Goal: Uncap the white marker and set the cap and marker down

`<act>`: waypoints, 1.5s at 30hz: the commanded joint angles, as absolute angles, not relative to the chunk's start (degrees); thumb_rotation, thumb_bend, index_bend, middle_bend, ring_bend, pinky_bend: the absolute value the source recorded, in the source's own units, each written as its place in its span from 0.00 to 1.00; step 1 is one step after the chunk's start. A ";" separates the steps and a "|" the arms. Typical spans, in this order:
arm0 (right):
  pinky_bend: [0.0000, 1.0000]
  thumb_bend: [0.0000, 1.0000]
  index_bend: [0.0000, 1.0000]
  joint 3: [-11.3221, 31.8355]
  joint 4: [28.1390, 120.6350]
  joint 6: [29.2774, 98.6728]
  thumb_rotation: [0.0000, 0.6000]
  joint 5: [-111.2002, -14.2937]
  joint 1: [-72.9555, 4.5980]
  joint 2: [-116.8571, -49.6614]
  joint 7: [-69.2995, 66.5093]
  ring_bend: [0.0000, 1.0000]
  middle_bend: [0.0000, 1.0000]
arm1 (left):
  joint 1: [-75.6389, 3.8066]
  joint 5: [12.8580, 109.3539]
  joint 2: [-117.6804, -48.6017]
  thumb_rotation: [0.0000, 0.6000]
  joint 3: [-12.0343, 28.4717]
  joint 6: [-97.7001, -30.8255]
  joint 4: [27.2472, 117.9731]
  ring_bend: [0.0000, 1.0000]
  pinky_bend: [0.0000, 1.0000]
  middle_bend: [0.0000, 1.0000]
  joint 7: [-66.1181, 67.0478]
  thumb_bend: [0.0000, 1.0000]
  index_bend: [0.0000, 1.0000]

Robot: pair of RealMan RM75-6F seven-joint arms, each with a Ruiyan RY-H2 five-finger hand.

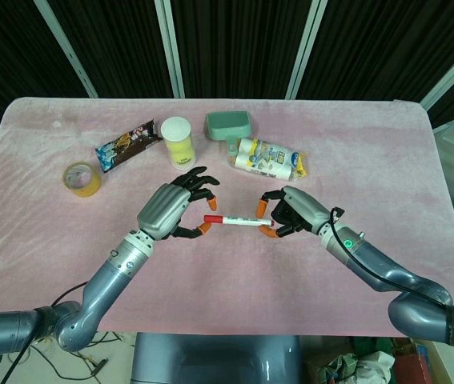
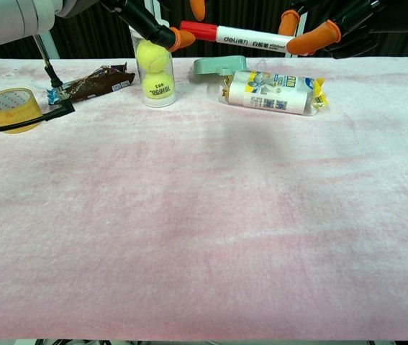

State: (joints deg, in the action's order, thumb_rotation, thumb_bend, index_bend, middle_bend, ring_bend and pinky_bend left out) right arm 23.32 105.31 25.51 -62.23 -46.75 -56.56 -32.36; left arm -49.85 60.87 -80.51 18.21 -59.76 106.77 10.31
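Observation:
The white marker (image 1: 243,222) with its red cap (image 1: 213,218) hangs level above the middle of the pink table, cap end to the left. My left hand (image 1: 174,210) is half open, with only its orange thumb tip at the cap end. My right hand (image 1: 292,213) grips the other end of the white barrel. The cap sits on the barrel. In the chest view the marker (image 2: 250,38) runs along the top edge, with the red cap (image 2: 198,30) at the left hand (image 2: 146,21) and the barrel's end at the right hand (image 2: 333,25).
Along the far half of the table (image 1: 387,160) lie a yellow tape roll (image 1: 82,178), a dark snack bar (image 1: 129,145), a clear tube of tennis balls (image 1: 177,142), a green container (image 1: 228,125) and a white wipes pack (image 1: 268,158).

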 commanded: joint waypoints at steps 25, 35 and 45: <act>0.95 0.45 0.74 22.62 105.16 25.79 1.00 -61.52 -47.37 -56.58 -32.45 1.00 1.00 | -49.75 60.78 -80.70 1.00 17.56 -60.42 106.64 0.05 0.17 0.22 10.83 0.31 0.51; 0.95 0.45 0.75 22.68 105.15 25.82 1.00 -61.56 -47.10 -56.34 -33.17 1.00 1.00 | -50.12 60.73 -81.33 1.00 17.49 -60.25 106.35 0.05 0.17 0.22 10.99 0.31 0.51; 0.95 0.45 0.75 22.92 105.36 25.70 1.00 -62.14 -46.82 -56.10 -34.05 1.00 1.00 | -50.39 60.70 -82.29 1.00 17.55 -60.59 106.00 0.05 0.17 0.23 11.20 0.35 0.53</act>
State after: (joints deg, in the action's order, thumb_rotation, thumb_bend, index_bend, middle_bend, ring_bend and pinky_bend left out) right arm 22.91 105.37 25.69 -62.14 -46.84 -56.11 -34.03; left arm -50.35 60.69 -82.22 17.52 -60.56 106.06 11.18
